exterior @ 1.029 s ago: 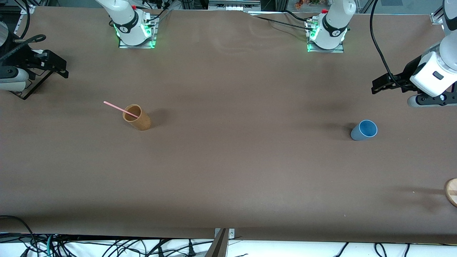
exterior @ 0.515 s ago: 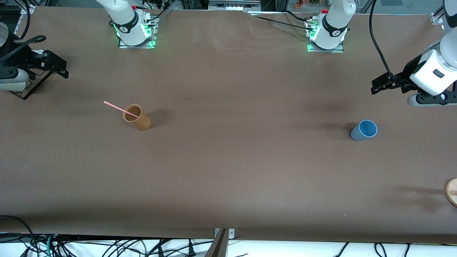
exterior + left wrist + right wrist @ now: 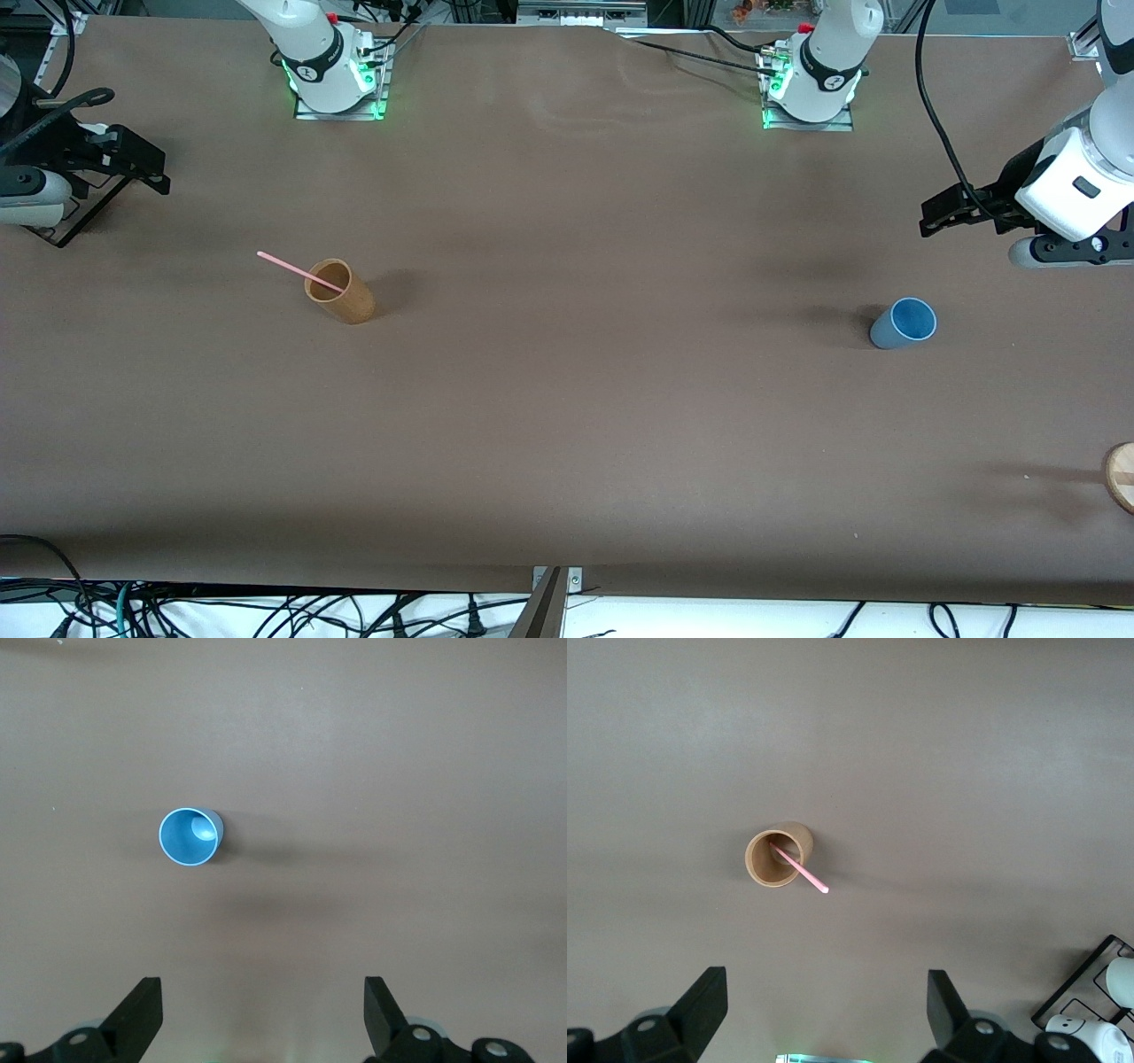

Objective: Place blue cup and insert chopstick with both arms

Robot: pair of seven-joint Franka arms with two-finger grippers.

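The blue cup (image 3: 904, 323) stands upright on the table toward the left arm's end; it also shows in the left wrist view (image 3: 190, 836). The pale-pink chopstick (image 3: 288, 267) leans in a tan-brown cup (image 3: 339, 291) toward the right arm's end, and both show in the right wrist view, the chopstick (image 3: 804, 873) in the cup (image 3: 776, 858). My left gripper (image 3: 930, 217) is up over bare table beside the blue cup, open and empty (image 3: 263, 992). My right gripper (image 3: 152, 173) is up over the table's right-arm end, open and empty (image 3: 824, 988).
A round wooden piece (image 3: 1121, 477) lies at the table's edge at the left arm's end, nearer to the camera than the blue cup. A black wire rack with white cups (image 3: 1099, 1010) stands at the right arm's end. Brown tabletop (image 3: 576, 399) spreads between the two cups.
The left arm's hand has stayed about where it was. The cups, the chopstick and the right arm have not moved.
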